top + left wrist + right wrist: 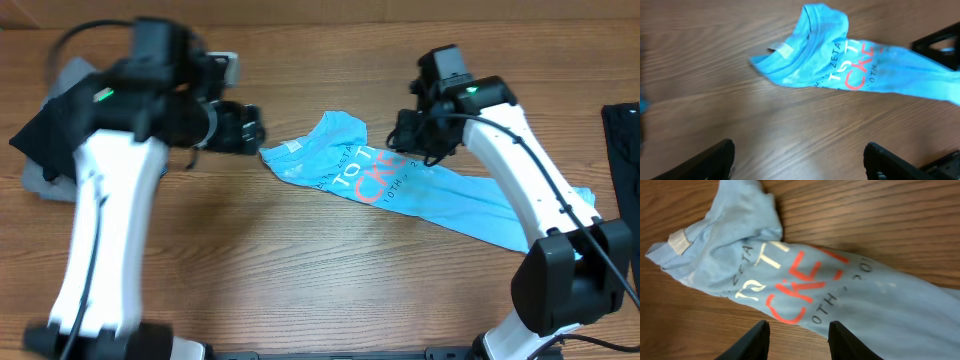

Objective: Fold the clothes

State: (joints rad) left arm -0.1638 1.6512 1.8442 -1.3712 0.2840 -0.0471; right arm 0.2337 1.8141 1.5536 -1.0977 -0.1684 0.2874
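The sky-blue T-shirt (420, 185) lies crumpled in a long strip across the middle of the table, its white and orange-red lettering facing up. Its collar end with the white tag (781, 49) points left. My left gripper (240, 128) hovers just left of the collar; its jaws (799, 160) are wide open over bare wood. My right gripper (415, 135) hangs over the back edge of the shirt (815, 280). Those jaws (799, 337) stand open with nothing between them, above the shirt near the lettering.
A heap of black and grey clothes (50, 130) lies at the far left, partly under my left arm. Another black garment (622, 140) lies at the right edge. The table (250, 260) is brown wood.
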